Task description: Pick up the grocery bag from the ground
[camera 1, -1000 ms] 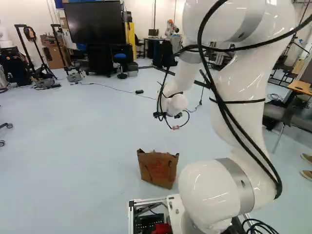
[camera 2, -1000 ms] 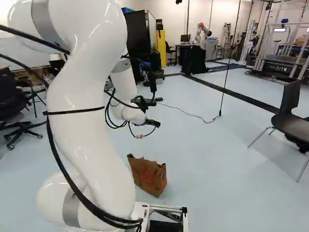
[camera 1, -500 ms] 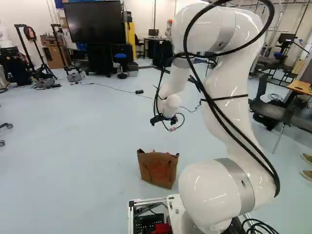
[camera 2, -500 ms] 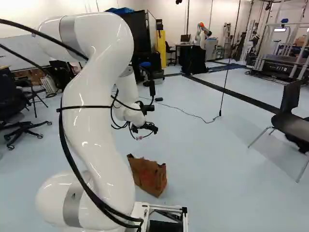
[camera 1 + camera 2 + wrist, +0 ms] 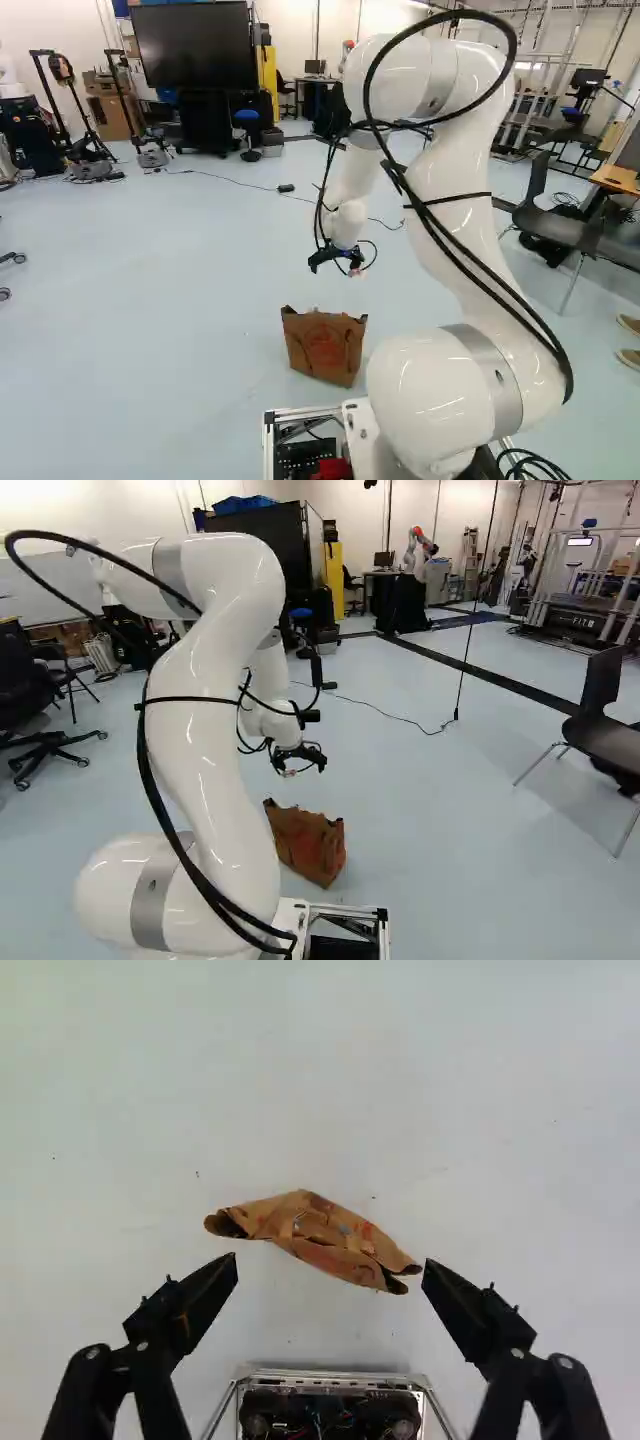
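- Brown paper grocery bag (image 5: 325, 345), our target, stands on the floor (image 5: 180, 280) just ahead of our base frame (image 5: 300, 412). Its sides seem stiff enough to keep it upright, with a slight lean.
- From above, the wrist view shows its mouth drawn narrow in creased folds, flaring at both ends. Paler strips near the middle may be handles; we cannot be sure.
- Our gripper (image 5: 331, 1262) hangs above the bag, pointing down, with clear air between them in both base views. That suits a bag picked from the top, where the paper is thinnest to pinch.
- Our fingers (image 5: 195, 1300) are spread wide and hold nothing, presumably to leave room for the rim on the way down.
- The bag's long side runs aslant from one finger's side to the other's, so closing like this would likely crumple it end to end. A turn of the wrist, we judge, would let us pinch across the narrow fold.
- Our arm (image 5: 455, 205) bends up and over because the bag is so close to the base; we should mind the frame while lowering.
- Black cables (image 5: 440, 222) are strapped to the arm, probably so their loops keep off the work.
- We judge the task at the approach: align, descend, close, lift gently, since paper may tear or slip.
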Tool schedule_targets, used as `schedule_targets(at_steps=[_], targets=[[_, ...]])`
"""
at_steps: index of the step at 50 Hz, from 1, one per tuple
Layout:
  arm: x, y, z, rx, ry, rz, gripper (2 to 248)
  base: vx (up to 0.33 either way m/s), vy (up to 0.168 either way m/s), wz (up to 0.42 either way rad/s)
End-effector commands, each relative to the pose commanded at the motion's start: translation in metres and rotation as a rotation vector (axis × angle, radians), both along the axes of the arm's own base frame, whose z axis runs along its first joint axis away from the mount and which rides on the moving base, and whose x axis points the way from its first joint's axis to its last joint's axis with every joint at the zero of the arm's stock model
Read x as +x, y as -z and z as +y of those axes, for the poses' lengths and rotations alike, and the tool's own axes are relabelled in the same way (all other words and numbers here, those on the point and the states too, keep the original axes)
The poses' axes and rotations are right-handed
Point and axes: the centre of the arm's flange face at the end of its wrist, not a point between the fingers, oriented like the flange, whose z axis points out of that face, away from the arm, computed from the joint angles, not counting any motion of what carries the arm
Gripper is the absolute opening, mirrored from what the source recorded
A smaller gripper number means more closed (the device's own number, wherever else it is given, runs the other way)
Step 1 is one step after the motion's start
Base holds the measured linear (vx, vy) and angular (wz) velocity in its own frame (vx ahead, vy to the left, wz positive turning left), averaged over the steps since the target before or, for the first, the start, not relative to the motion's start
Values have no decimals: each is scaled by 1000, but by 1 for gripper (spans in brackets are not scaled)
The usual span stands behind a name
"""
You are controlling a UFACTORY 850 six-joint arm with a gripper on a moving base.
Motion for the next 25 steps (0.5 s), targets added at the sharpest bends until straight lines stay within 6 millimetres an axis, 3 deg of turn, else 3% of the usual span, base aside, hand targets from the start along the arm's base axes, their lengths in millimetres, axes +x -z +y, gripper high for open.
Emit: schedule_targets(at_steps=[25], targets=[[9,35,0,-90,-252,41,247,0,0,0]])
